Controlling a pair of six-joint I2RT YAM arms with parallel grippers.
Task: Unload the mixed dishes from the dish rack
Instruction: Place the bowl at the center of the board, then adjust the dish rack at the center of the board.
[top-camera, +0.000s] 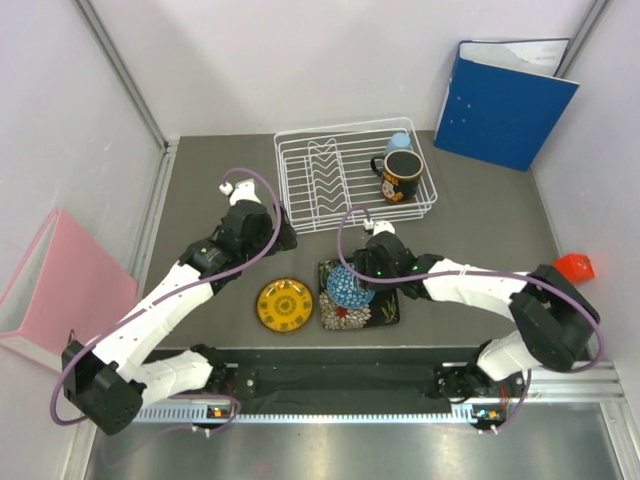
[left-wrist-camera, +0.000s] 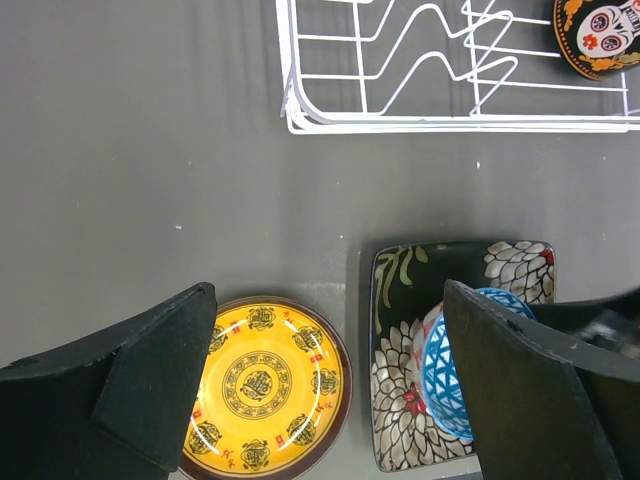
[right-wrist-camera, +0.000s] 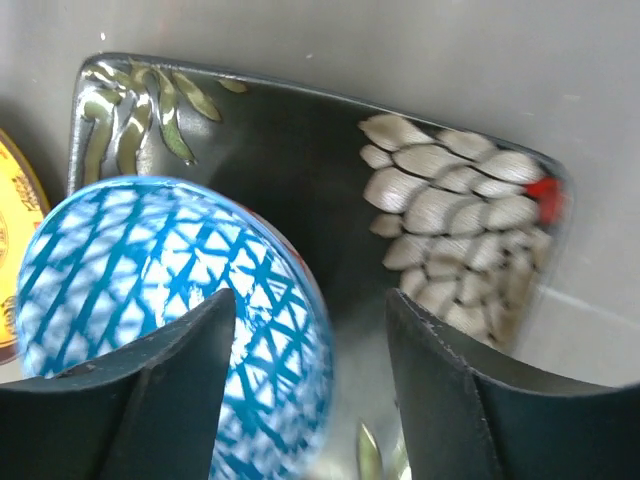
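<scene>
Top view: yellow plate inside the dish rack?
No, the yellow plate lies on the table, outside the dish rack, beside the black plate.

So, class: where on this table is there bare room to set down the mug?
Bare table lies right of the dish rack, bordered by the blue binder and right arm. Crowded: front centre, where yellow plate and black plate with bowl sit side by side.

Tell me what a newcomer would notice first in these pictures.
The blue mosaic-patterned bowl stands out, its rim between the open right fingers over the black square floral plate. Left of it lies the round yellow patterned plate; behind, the white wire dish rack holds a skull-painted mug and a light blue cup.
</scene>
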